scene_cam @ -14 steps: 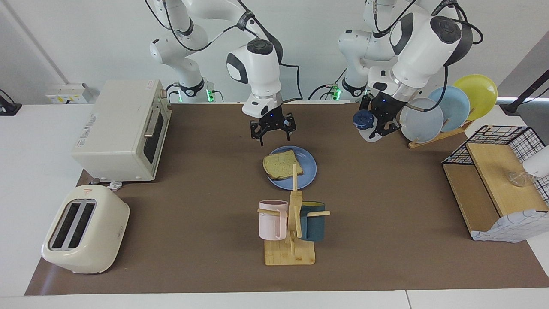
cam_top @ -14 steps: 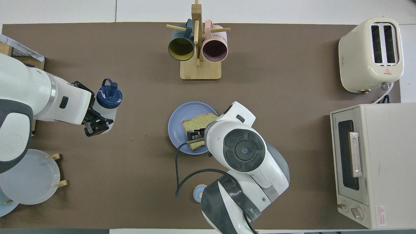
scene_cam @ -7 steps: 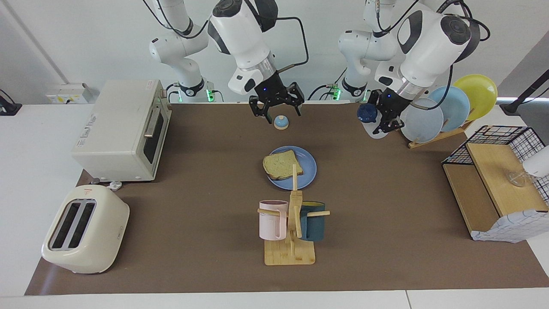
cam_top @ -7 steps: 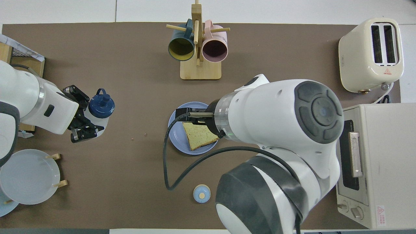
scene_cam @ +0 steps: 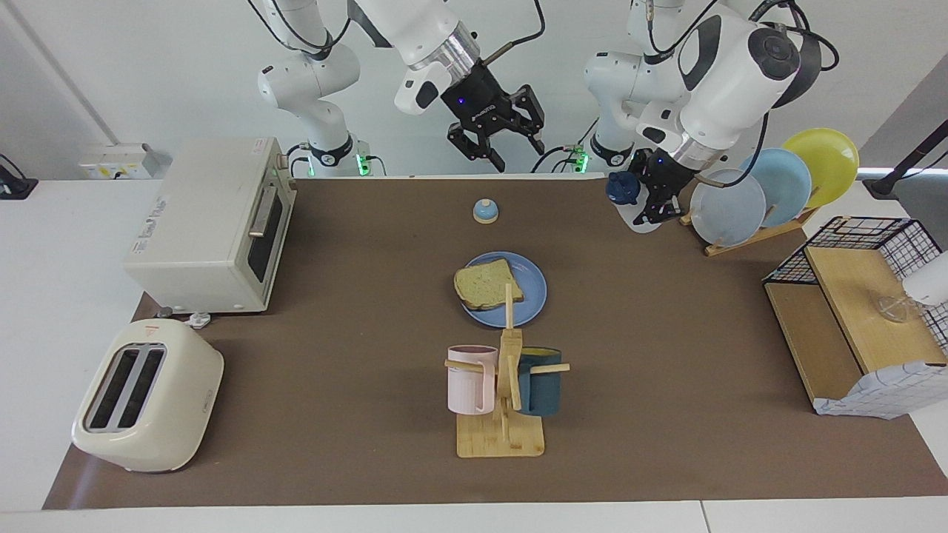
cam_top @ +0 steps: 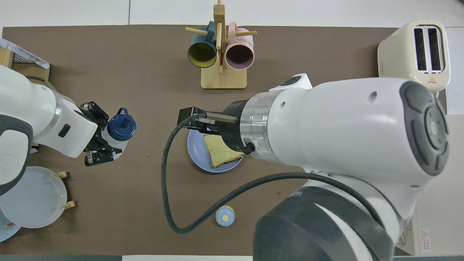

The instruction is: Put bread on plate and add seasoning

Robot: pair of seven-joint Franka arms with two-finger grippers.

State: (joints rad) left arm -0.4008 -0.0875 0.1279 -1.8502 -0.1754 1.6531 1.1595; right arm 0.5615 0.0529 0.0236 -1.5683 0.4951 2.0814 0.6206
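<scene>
The bread (scene_cam: 485, 285) (cam_top: 219, 150) lies flat on the blue plate (scene_cam: 529, 302) (cam_top: 195, 145) in the middle of the mat. My right gripper (scene_cam: 511, 148) hangs high over the plate, open, with nothing between its fingers. In the overhead view its arm covers part of the plate. My left gripper (scene_cam: 652, 201) (cam_top: 108, 146) is shut on the seasoning (scene_cam: 637, 211) (cam_top: 121, 132), a white bottle with a navy cap. It holds the bottle tilted over the mat beside the plate rack. The bottle does not touch the mat.
A small blue bell (scene_cam: 485, 211) (cam_top: 224, 216) sits between the plate and the robots. A mug tree (scene_cam: 503, 385) stands farther out. Oven (scene_cam: 215, 222) and toaster (scene_cam: 148, 396) fill the right arm's end; a plate rack (scene_cam: 770, 185) and wire shelf (scene_cam: 859, 311) the left arm's end.
My right gripper rose from just above the plate and moved slightly toward the mug tree, uncovering the bell. My left gripper shifted slightly toward the plate rack with the bottle.
</scene>
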